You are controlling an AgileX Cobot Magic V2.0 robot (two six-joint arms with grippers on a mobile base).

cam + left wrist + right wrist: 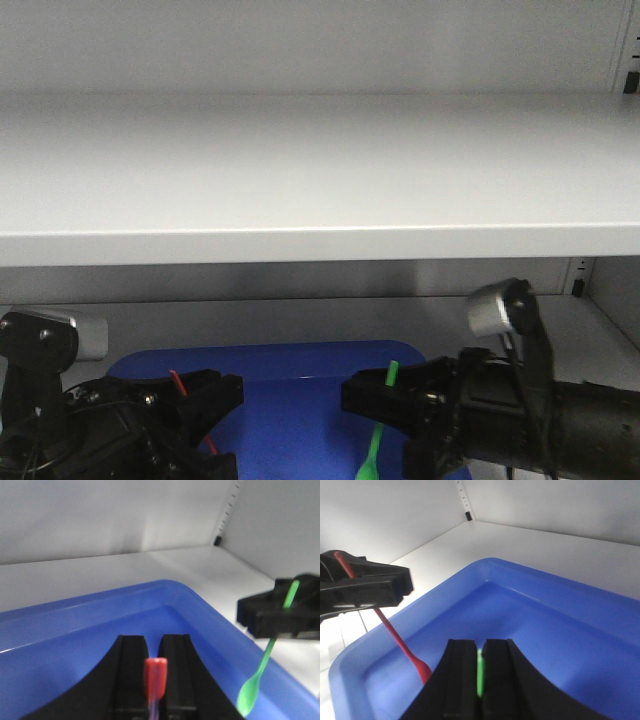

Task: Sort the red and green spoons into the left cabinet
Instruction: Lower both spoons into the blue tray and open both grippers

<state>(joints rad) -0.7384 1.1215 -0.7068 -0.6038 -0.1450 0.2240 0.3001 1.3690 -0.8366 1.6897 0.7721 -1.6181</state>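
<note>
Clamping the red spoon [155, 674] near its handle end, the left claw [153, 647] has both black fingers drawn together on the thin plastic. The handle tip stands just proud of the fingers in the left wrist view. The right claw [480, 647] is likewise closed tight on the green spoon [480, 672], whose handle is pinched in the narrow slot between the fingers.

Axis of each spoon: steeply tilted, not level. The handle end is up at the claw and the oval bowl hangs below. Both spoons slant down and inward, toward the middle of the blue tray [492, 562]. Whether either bowl touches the tray floor cannot be told.

Relation that matters: the tray lies directly beneath both claws, with red over its left part and green over its right part. The claws face one another and are apart. Neither arm needs to reach for a spoon, since each carries its own.

Tray: only the two spoons show within its outline. It sits on the lower shelf [190, 562] of the pale grey cabinet, under the wide upper shelf [320, 170]. A slotted upright [227, 510] stands at the rear corner.

Judgement: the spoons are inside the cabinet bay, above the tray. The remaining step looks like lowering and opening each claw. The plastic is thin and light, so it may cling to a finger or bounce on release.
</note>
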